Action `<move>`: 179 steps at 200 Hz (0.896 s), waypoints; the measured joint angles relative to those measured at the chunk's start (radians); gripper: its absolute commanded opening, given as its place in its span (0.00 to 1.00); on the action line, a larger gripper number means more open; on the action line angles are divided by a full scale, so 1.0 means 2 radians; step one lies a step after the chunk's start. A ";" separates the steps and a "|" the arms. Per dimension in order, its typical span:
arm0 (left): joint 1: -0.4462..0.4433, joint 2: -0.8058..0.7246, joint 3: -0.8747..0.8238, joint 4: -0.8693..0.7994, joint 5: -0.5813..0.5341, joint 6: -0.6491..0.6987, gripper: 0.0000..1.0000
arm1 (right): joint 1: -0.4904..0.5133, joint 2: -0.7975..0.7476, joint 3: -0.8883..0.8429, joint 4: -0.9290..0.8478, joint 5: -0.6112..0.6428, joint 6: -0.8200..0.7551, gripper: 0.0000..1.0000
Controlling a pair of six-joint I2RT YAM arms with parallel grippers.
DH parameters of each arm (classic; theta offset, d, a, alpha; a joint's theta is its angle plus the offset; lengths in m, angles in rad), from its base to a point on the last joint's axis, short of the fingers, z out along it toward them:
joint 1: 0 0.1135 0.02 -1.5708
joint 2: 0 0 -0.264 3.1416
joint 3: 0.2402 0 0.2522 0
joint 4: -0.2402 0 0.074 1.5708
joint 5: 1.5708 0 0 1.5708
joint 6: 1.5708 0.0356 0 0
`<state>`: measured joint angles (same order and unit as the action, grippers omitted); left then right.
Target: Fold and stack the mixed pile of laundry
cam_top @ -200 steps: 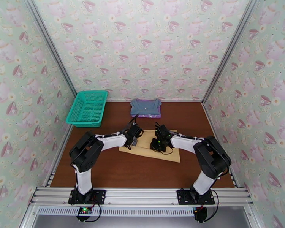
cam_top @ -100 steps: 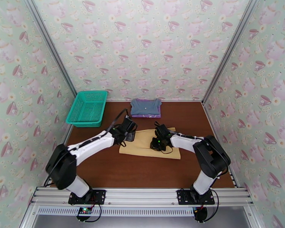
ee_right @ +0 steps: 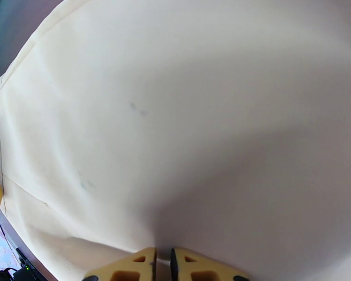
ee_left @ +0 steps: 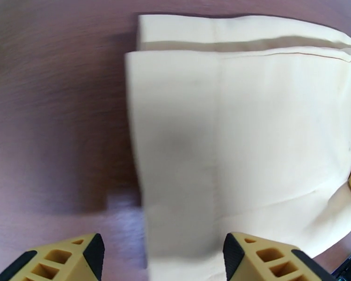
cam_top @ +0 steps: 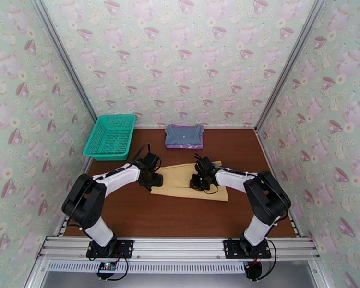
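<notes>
Mustard-yellow cloth (cam_top: 187, 187) lies with its long axis left-to-right. The left tool (ee_left: 160, 247), wide open and empty, hangs at its left end. The right tool (ee_right: 162, 259), closed, presses its middle.

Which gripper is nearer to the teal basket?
Left. The left gripper is at the left edge of the mustard-yellow piece, close to the basket; the right gripper is on its middle, farther right.

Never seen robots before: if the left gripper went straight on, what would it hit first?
Probably the yellow cloth: its folded left edge lies straight ahead of the left gripper, between its open jaws, with the table beside and beneath it. Depth is unclear.
</notes>
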<state>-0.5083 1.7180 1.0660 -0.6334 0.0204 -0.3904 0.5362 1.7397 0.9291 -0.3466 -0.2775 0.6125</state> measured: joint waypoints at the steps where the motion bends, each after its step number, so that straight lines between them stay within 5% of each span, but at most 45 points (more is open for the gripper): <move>1: 0.000 0.002 0.001 0.000 0.001 0.000 0.72 | 0.000 0.000 0.000 0.000 0.000 0.000 0.20; 69: -0.002 0.070 0.046 -0.030 0.015 -0.006 0.61 | -0.001 0.010 0.007 0.004 -0.014 -0.009 0.21; 99: -0.006 0.089 0.064 -0.042 0.011 -0.014 0.32 | 0.000 0.013 0.007 0.017 -0.022 -0.012 0.21; 120: -0.015 0.093 0.066 -0.018 0.024 -0.025 0.00 | 0.000 0.013 0.005 0.021 -0.026 -0.013 0.21; 179: -0.025 0.076 0.065 0.003 -0.002 -0.027 0.00 | 0.002 0.013 -0.004 0.042 -0.037 -0.009 0.21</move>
<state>-0.5583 1.8694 1.1954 -0.6266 0.0158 -0.4435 0.5396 1.7653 0.9211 -0.2630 -0.3523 0.5949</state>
